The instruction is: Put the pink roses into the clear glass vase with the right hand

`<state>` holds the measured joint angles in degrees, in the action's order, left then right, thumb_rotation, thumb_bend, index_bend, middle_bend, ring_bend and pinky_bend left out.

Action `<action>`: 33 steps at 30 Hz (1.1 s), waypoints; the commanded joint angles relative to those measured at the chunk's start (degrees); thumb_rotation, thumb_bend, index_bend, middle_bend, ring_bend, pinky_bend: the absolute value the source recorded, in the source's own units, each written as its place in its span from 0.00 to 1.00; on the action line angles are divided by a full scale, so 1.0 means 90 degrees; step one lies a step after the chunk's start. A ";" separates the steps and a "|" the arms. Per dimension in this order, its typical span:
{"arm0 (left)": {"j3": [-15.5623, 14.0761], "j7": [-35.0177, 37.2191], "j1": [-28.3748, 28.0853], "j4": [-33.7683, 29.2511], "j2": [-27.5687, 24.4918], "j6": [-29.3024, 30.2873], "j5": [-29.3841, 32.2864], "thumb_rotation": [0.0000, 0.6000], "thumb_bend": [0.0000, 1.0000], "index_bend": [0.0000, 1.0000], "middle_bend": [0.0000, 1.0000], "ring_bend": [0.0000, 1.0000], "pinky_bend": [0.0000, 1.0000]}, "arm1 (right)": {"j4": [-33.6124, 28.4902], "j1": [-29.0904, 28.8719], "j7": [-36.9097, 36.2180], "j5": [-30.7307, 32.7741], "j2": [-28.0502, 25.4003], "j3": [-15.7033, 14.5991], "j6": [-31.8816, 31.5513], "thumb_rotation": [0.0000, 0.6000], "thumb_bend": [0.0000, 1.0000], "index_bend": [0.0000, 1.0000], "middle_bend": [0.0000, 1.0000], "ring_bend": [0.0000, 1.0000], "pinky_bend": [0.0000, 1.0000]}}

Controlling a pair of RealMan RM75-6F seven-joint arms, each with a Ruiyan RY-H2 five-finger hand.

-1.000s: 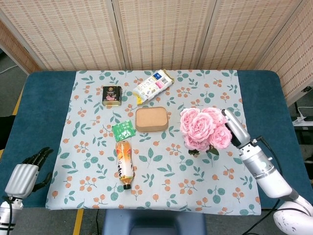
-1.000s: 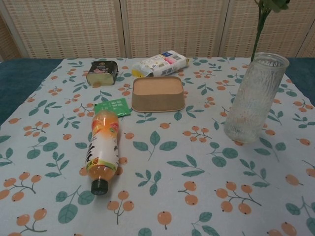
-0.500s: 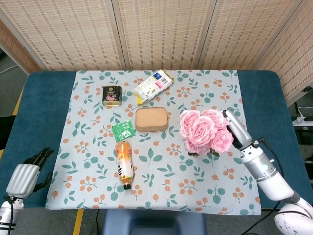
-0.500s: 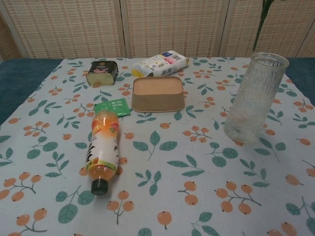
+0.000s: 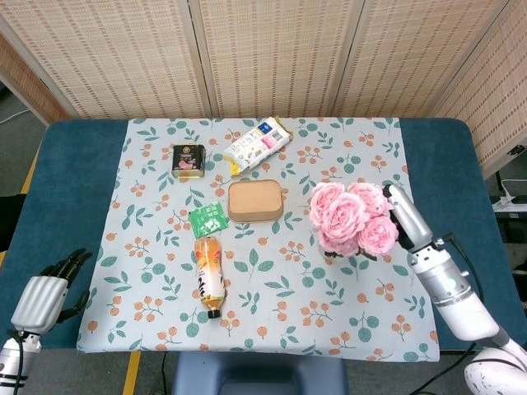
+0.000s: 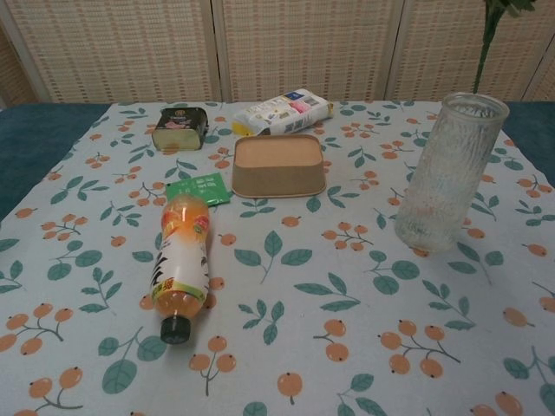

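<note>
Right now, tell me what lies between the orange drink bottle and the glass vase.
Only bare floral tablecloth lies between the bottle and the vase; the chest view shows it plainly.

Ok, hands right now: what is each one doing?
Left hand: holds nothing, fingers slightly apart, low at the table's edge.
Right hand: holds the pink roses above the clear glass vase.

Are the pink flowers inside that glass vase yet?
Not yet. In the chest view the glass vase stands upright and empty, with the roses' stem above and behind its rim.
</note>
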<state>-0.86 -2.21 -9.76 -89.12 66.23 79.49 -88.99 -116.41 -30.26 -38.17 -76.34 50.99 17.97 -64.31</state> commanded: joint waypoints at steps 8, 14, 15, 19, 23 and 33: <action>0.0002 0.0018 0.0006 0.0000 -0.0004 0.0019 -0.0008 1.00 0.42 0.13 0.11 0.25 0.38 | 0.0727 -0.0017 -0.0848 -0.0168 0.0307 -0.0151 0.0347 1.00 0.60 0.89 0.92 0.91 1.00; -0.0002 0.0027 0.0008 0.0002 -0.0005 0.0023 -0.0013 1.00 0.42 0.13 0.11 0.25 0.38 | 0.1288 0.0087 -0.1410 -0.0260 0.0537 -0.0281 0.0369 1.00 0.60 0.88 0.92 0.91 1.00; -0.0003 0.0032 0.0007 0.0001 -0.0005 0.0022 -0.0016 1.00 0.42 0.13 0.11 0.25 0.38 | 0.1414 0.0093 -0.1522 -0.0251 0.0622 -0.0282 0.0356 1.00 0.60 0.87 0.92 0.91 1.00; -0.0004 0.0018 0.0003 0.0008 -0.0002 0.0016 -0.0019 1.00 0.42 0.13 0.11 0.26 0.38 | 0.1973 -0.0037 -0.2073 -0.0303 0.0869 -0.0350 0.0691 1.00 0.56 0.74 0.92 0.90 1.00; -0.0001 0.0000 -0.0002 0.0007 0.0006 -0.0013 0.0011 1.00 0.42 0.13 0.11 0.27 0.38 | 0.2472 -0.0216 -0.2643 -0.0604 0.1014 -0.0468 0.1035 1.00 0.32 0.51 0.92 0.90 1.00; -0.0010 -0.0005 0.0015 -0.0001 0.0001 0.0053 -0.0045 1.00 0.42 0.13 0.11 0.27 0.38 | 0.3013 -0.0257 -0.2809 -0.0970 0.1293 -0.0693 0.0893 1.00 0.07 0.08 0.92 0.90 1.00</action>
<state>-0.95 -2.26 -9.63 -89.13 66.24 79.97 -89.40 -89.56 -32.75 -63.80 -84.74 62.39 12.00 -55.76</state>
